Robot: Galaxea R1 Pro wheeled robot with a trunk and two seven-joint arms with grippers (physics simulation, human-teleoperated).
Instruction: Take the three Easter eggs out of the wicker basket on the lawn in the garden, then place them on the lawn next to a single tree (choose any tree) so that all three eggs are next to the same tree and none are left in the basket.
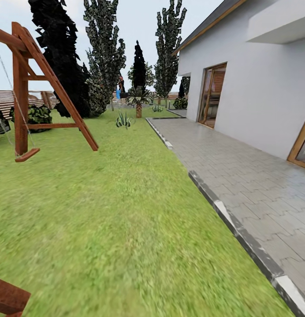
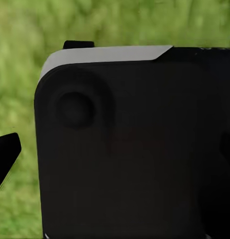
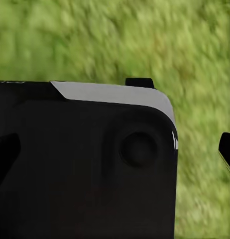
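The Easter eggs and the wicker basket are out of view. The lawn (image 1: 117, 211) stretches ahead of me to the far end of the garden, where tall dark trees (image 1: 104, 53) stand in a row. In the left wrist view, one dark fingertip (image 2: 6, 154) of my left gripper shows at the frame's edge over blurred grass. In the right wrist view, a fingertip (image 3: 227, 149) of my right gripper sits at the opposite edge. Both grippers' fingers are spread wide with nothing between them, and a black part of my own body (image 2: 130, 149) hides most of each wrist view.
A wooden swing frame (image 1: 24, 88) with a hanging seat (image 1: 27, 155) stands at the left, and a brown beam (image 1: 9, 297) is close by. A grey paved patio (image 1: 258, 185) with a stone kerb (image 1: 232, 224) runs along the white house (image 1: 258, 88). A short palm (image 1: 138, 103) and a spiky plant (image 1: 123, 119) stand far ahead.
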